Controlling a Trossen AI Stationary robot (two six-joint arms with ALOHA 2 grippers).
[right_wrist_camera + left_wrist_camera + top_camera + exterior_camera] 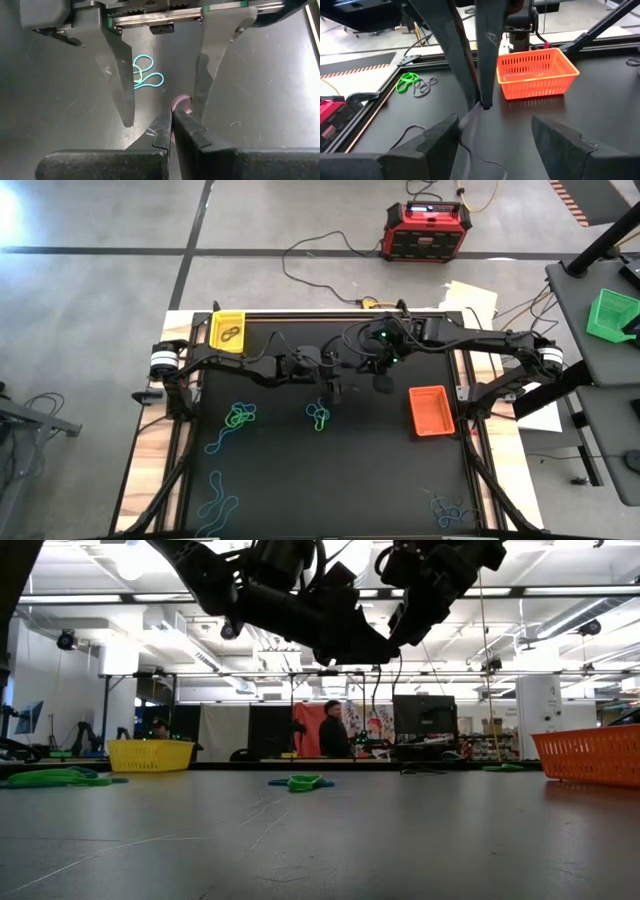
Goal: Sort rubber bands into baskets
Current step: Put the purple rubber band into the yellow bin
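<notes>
Even, bright overhead light throughout; ceiling strip lamps (560, 592) shine in the far room of the low view, throwing the arms into silhouette; the dark table mat (60, 100) shows soft sheen and faint reflections; near fingers blur in wrist views.

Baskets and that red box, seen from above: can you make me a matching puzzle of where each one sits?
Things:
1. yellow basket
2. orange basket
3. green basket
4. red and black box

Places:
A. on the floor beyond the table
B. black mat, upper left corner
C. on a side desk, off the table
D. black mat, right side

Pairs: 1-B, 2-D, 3-C, 4-A
</notes>
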